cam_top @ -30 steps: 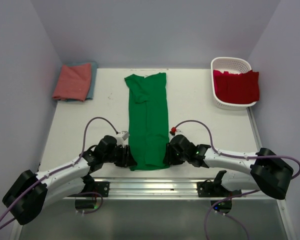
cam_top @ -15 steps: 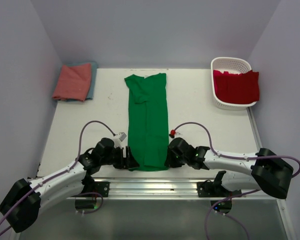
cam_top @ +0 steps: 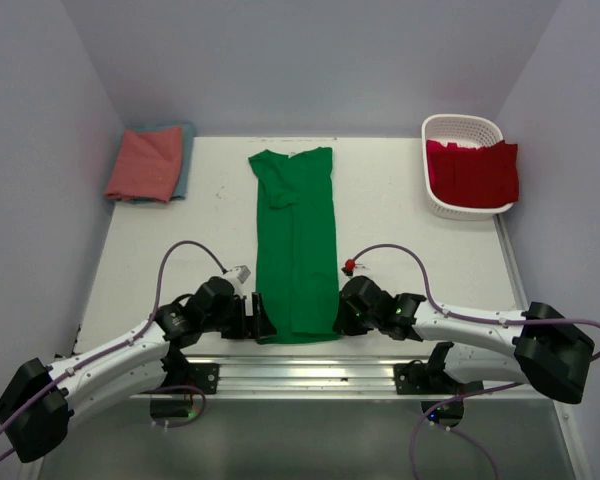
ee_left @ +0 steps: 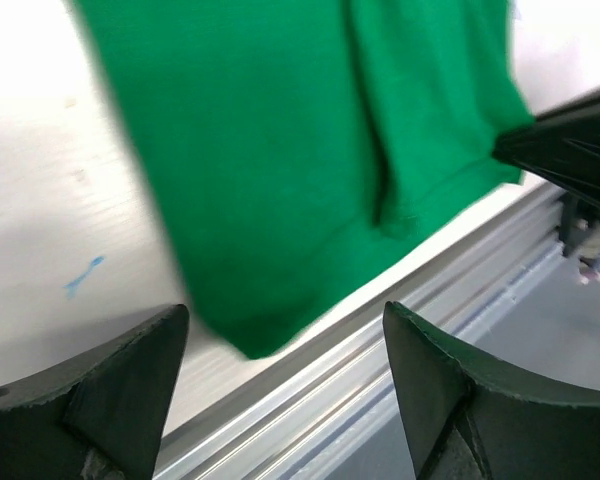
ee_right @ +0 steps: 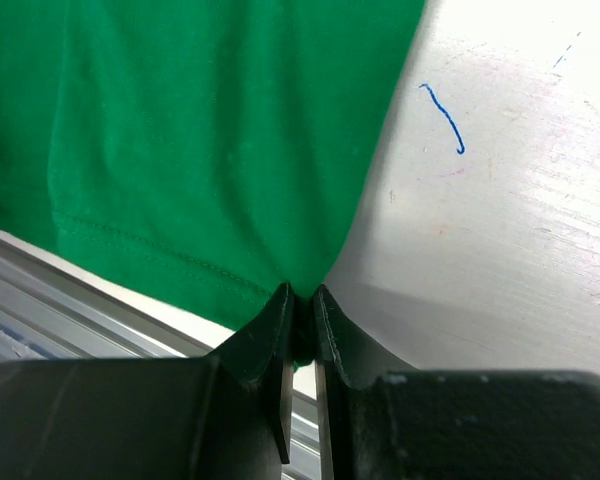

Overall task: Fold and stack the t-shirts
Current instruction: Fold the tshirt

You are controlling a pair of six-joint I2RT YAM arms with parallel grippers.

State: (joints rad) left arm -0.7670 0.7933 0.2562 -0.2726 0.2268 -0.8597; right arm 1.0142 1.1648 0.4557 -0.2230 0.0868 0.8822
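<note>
we are logging left fingers (ee_left: 110, 400) and right fingers (ee_right: 270, 340) about as near the bench (cam_top: 410, 210) edge as before | left spread, released | right pinching green t-shirt (cam_top: 298, 240) hem

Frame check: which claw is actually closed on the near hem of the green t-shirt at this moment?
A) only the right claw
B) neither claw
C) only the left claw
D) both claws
A: in the right wrist view the right claw is pinched shut on a hem corner of the green t-shirt, while the left claw stands wide open, the shirt's other corner ungripped.
</note>
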